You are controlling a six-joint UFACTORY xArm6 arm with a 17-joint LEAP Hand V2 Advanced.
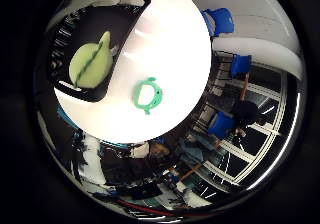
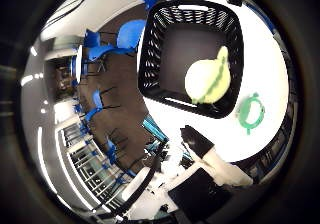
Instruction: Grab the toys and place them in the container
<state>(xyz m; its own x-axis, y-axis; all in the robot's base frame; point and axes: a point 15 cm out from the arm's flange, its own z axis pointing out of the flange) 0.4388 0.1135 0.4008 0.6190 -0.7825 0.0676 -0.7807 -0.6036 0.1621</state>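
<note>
A black mesh container (image 2: 160, 44) stands on a round white table (image 1: 170, 34). A yellow-green plush toy (image 2: 208, 79) lies inside the container. A small green ring-shaped toy (image 1: 148, 94) lies on the table just beside the container. The little finger side palm view also shows the container (image 1: 70, 29) with the plush toy (image 1: 90, 59) in it. Part of my hand (image 2: 200, 169) shows at the edge of the thumb side palm view. It is well above the table and away from both toys.
Blue chairs (image 2: 125, 34) stand on the brown floor beside the table, and more of them (image 1: 222, 22) stand on its other side. Windows and room furniture ring the views.
</note>
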